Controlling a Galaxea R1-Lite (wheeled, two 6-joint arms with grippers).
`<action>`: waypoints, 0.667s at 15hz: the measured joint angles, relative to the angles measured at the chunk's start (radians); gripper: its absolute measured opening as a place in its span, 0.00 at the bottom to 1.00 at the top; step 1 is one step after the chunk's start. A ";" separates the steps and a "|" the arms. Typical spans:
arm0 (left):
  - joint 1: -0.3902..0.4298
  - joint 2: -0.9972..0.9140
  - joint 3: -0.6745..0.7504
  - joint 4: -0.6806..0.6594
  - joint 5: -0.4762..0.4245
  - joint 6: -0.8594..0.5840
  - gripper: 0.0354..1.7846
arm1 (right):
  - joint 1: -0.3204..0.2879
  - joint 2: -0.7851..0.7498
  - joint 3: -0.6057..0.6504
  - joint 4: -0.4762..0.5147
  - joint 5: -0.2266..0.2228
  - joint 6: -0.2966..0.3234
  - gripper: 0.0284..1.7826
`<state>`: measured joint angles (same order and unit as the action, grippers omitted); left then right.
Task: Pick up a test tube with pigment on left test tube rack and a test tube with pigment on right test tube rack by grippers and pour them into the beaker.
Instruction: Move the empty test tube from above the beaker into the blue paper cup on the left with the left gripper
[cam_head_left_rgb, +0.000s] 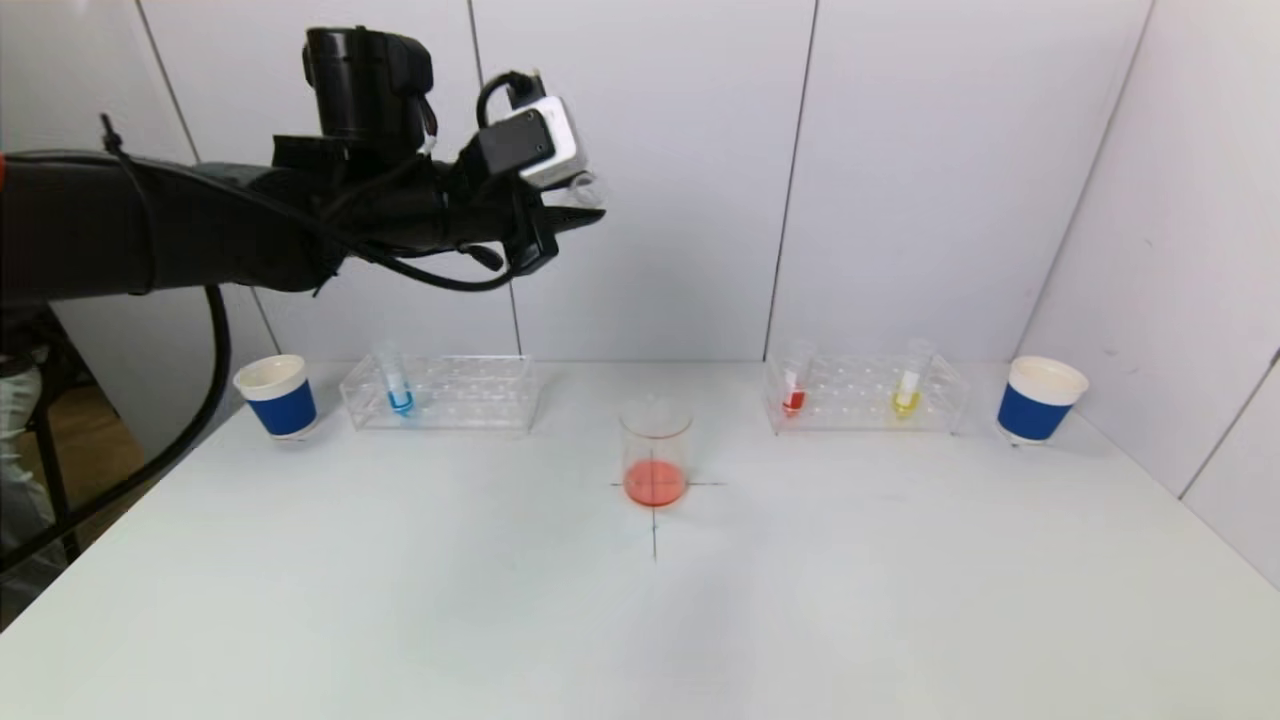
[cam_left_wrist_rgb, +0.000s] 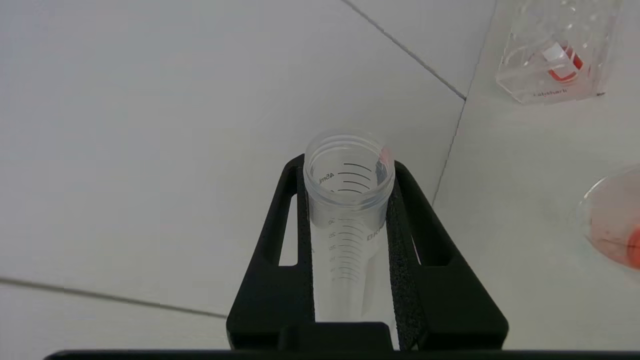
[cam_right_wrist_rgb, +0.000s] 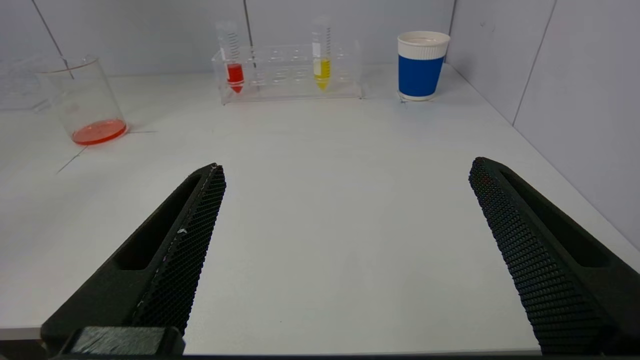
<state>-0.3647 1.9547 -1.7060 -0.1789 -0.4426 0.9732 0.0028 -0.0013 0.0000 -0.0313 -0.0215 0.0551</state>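
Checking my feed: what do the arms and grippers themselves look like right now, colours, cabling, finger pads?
The left arm is matte black, with black cables looped along it and a white-and-black camera module at the wrist. The left gripper has black slotted fingers with foam pads. The right gripper has black tapered fingers with honeycomb-textured pads.

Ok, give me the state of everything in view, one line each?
Left pincer: raised, shut on empty tube.
Empty tube: drained, held.
Right pincer: open, holding nothing.
Beaker: upright, red liquid inside.
Blue tube: racked.
Red tube: racked.
Yellow tube: racked.
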 joint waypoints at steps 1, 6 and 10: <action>0.000 -0.025 -0.013 0.027 0.038 -0.083 0.23 | 0.000 0.000 0.000 0.000 0.000 0.000 0.99; 0.040 -0.112 -0.070 0.113 0.223 -0.464 0.23 | 0.000 0.000 0.000 0.000 0.000 0.000 0.99; 0.166 -0.119 -0.070 0.106 0.441 -0.703 0.23 | 0.000 0.000 0.000 0.000 0.000 0.000 0.99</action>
<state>-0.1985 1.8357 -1.7755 -0.0734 -0.0017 0.2698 0.0028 -0.0009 0.0000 -0.0317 -0.0211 0.0551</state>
